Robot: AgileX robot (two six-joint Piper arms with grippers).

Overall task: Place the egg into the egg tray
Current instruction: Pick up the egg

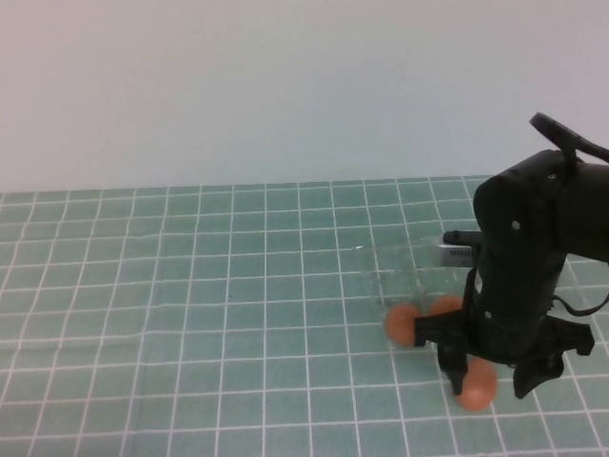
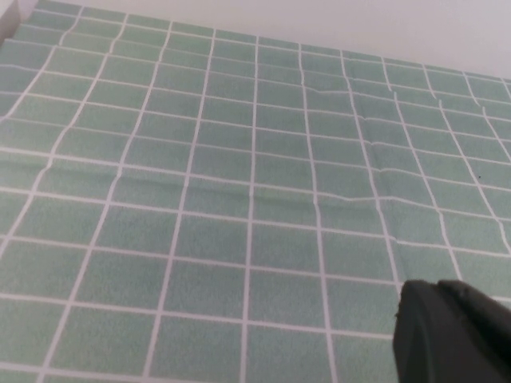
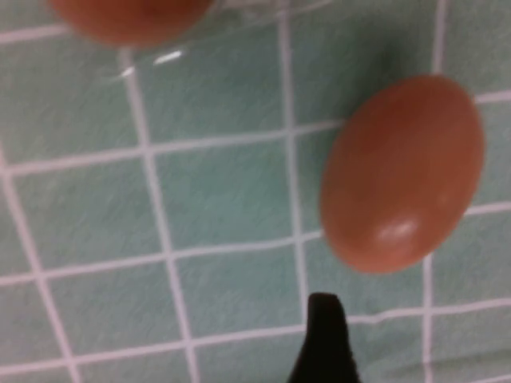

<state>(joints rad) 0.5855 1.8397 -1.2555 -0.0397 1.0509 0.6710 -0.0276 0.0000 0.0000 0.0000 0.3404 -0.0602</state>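
One orange-brown egg lies on the green checked mat, just in front of the clear egg tray. Two more eggs like it sit in the tray's near cups. My right gripper is open and low over the loose egg, with a finger on each side of it. In the right wrist view the egg lies ahead of one black fingertip, apart from it, and the tray's edge glints by another egg. My left gripper shows only as a dark shape over bare mat.
The green mat with white grid lines covers the table up to a pale wall behind. The right arm's black body hides part of the tray's right side.
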